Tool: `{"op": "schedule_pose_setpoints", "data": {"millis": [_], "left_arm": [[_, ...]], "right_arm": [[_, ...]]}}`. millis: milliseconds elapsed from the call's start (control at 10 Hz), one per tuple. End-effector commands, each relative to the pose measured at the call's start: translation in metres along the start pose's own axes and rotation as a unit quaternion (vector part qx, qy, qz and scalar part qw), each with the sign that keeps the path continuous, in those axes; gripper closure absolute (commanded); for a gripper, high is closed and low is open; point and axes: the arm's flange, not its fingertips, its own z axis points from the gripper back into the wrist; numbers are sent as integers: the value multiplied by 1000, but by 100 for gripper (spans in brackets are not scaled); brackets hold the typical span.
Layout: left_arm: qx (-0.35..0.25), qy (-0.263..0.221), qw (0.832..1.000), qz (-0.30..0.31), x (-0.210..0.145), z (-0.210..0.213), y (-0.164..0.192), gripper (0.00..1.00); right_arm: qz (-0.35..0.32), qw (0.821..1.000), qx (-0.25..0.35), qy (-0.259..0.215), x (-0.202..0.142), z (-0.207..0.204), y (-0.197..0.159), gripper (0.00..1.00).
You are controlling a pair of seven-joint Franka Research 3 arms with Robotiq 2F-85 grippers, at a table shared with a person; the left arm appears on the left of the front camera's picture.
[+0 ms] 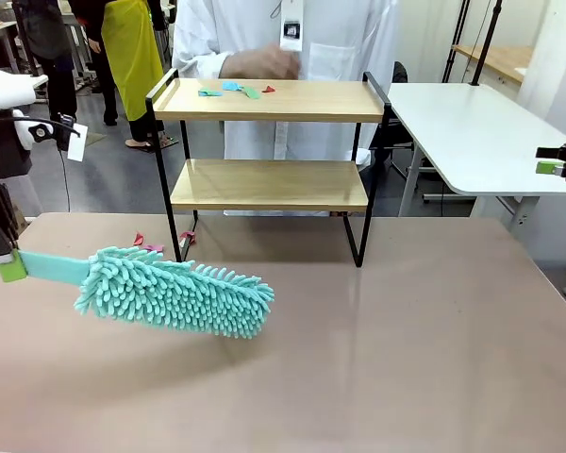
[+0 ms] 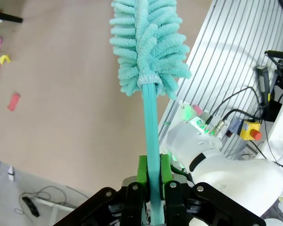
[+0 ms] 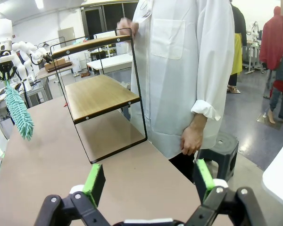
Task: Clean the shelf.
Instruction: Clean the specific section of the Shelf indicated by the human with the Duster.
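Note:
The shelf (image 1: 269, 184) stands at the table's far middle, two wooden boards in a black frame. Small coloured paper scraps (image 1: 234, 90) lie on its top board, and a person's hand (image 1: 259, 64) hovers blurred just above them. My left gripper (image 1: 5, 264) at the left edge is shut on the handle (image 2: 151, 136) of a fluffy teal duster (image 1: 174, 293), whose head hangs low over the table in front of the shelf. At the far right, my right gripper (image 1: 561, 165) is open with nothing between its green pads (image 3: 94, 181). The right wrist view has the shelf (image 3: 101, 94) ahead.
A person in a white coat (image 3: 179, 61) stands behind the shelf. A few scraps (image 1: 146, 243) lie on the brown table (image 1: 406, 359) by the shelf's left leg, and the left wrist view has these scraps (image 2: 13, 101) too. A white side table (image 1: 472, 132) stands at back right.

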Motion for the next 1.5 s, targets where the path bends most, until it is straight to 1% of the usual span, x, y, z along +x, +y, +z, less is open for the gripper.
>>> {"op": "schedule_pose_setpoints", "data": {"millis": [0, 1400], "left_arm": [[-8, -9, 1000, -1, -3, -2, -2, 87], [-8, -9, 1000, -1, -3, -2, -2, 87]], "right_arm": [[3, 1000, -3, 1, 2, -1, 0, 0], [3, 1000, -3, 1, 2, -1, 0, 0]]}}
